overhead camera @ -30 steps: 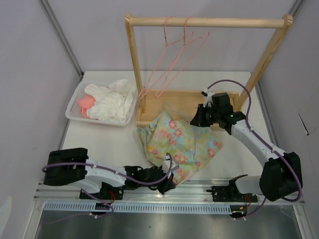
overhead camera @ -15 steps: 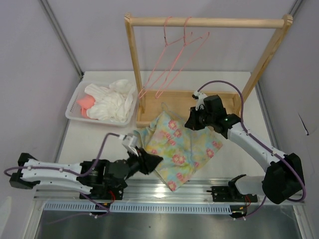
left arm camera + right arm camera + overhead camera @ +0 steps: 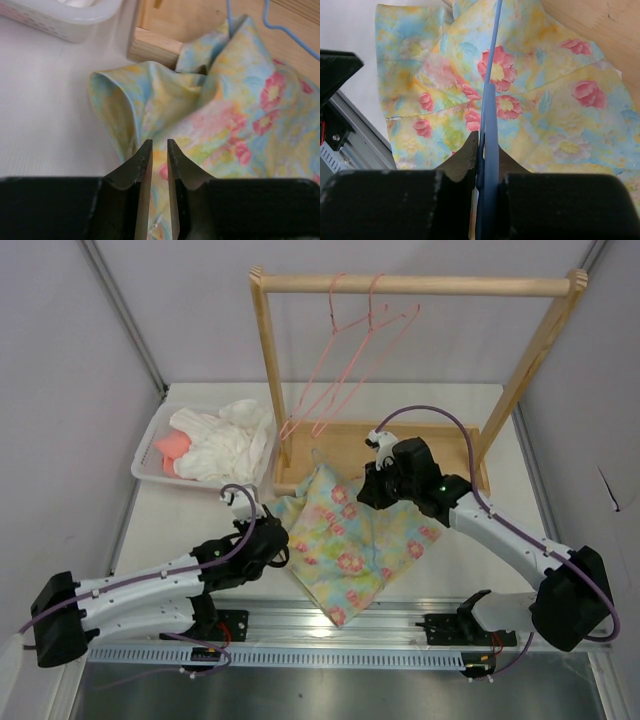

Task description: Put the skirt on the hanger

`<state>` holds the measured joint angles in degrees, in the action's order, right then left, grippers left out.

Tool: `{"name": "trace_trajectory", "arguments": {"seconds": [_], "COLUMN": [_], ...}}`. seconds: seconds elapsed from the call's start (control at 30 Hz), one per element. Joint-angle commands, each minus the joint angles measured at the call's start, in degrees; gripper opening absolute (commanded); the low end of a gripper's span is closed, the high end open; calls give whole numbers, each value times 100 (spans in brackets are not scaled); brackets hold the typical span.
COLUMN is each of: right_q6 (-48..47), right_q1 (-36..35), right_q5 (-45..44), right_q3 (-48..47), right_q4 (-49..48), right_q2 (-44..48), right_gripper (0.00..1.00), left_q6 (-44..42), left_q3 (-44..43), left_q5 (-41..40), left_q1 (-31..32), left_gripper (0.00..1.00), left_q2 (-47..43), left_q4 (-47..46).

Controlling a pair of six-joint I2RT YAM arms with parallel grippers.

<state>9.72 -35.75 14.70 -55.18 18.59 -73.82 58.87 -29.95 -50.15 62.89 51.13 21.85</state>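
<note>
My left fingers point(image 3: 159, 150) are nearest. They are parted by only a thin slit, with nothing pinched that I can see. They hover over the near-left edge of the skirt point(image 3: 365, 540), close to a raised fold. The left arm lies low across the desk point(image 3: 180, 525), coming in from the left.

The skirt is spread on the desk between the two arms. One corner points toward the near rail. Its far edge is bunched against the wooden base of the rack point(image 3: 410, 285) and partly lapped onto it.

My right fingers point(image 3: 481, 142) are clamped on the hanger point(image 3: 492, 60), with blue wire running straight out between them. They sit over the skirt's far-right part. The wire crosses the floral cloth toward the skirt's far edge. In the left wrist view more blue wire shows over the rack base, past the cloth.

Far left is a bin point(image 3: 148, 468) with white cloth point(image 3: 225, 445) in it. Pink hangers point(image 3: 350, 350) hang from the rack's top bar.
</note>
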Motion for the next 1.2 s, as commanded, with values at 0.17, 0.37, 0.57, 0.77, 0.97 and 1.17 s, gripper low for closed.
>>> {"name": "trace_trajectory", "arguments": {"seconds": [0.17,0.37,0.57,0.77,0.97,1.17], "right_q6": [-145,-31,-110,-66,-207,-277], "right_q1": [-38,-73,-512,-687,-1250,-1374], "right_q5": [744,746,-308,-994,-636,-267], "right_q3": [104,148,227,121,314,341], "right_q4": [179,338,365,391,-91,-400], "right_q2": [1220,1696,669,-97,-36,298], "right_gripper": [0,0,0,0,0,0], "left_q6": [-87,669,1232,503,-139,586], "left_q3": [306,613,1105,1150,834,764], "left_q5": [1007,1297,1508,1552,1500,1517], "left_q1": [-814,-814,-814,-805,-805,-857], "left_gripper": [5,0,0,27,37,0], "left_q2": [406,248,-524,-1746,-1397,77], "left_q4": [-691,-181,232,127,-233,-446]}}
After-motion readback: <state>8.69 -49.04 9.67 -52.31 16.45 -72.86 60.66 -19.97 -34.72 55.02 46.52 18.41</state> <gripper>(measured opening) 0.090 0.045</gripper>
